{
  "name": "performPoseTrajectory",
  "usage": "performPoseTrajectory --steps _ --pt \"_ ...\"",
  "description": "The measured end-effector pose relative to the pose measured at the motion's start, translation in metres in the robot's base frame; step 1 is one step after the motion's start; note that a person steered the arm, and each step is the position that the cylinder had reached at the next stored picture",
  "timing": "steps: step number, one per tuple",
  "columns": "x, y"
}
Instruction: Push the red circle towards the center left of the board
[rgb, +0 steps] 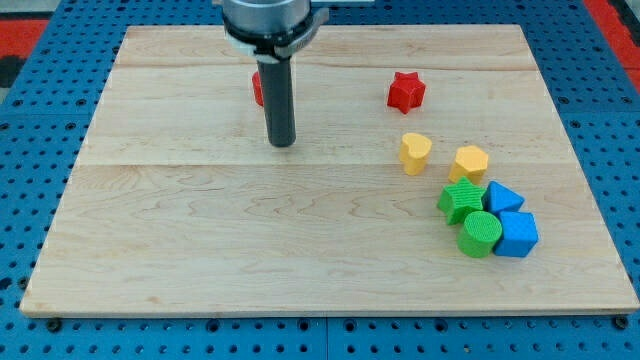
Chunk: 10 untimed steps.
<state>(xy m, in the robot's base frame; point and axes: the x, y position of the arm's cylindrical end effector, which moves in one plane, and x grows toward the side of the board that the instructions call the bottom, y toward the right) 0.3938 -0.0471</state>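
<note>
The red circle (257, 88) sits near the view's top, left of centre, mostly hidden behind my dark rod; only its left edge shows. My tip (283, 143) rests on the wooden board (200, 230), just below and slightly right of the red circle. Whether the rod touches the circle I cannot tell.
A red star (405, 91) lies at the upper right. A yellow heart (415, 152) and a yellow hexagon-like block (469, 162) sit right of centre. Below them cluster a green star (460, 200), a green cylinder (480, 233) and two blue blocks (502, 197) (518, 233).
</note>
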Motion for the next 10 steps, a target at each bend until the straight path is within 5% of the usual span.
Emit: performPoseTrajectory --steps 4,10 --pt "-0.092 0.022" --pt "-0.071 -0.123"
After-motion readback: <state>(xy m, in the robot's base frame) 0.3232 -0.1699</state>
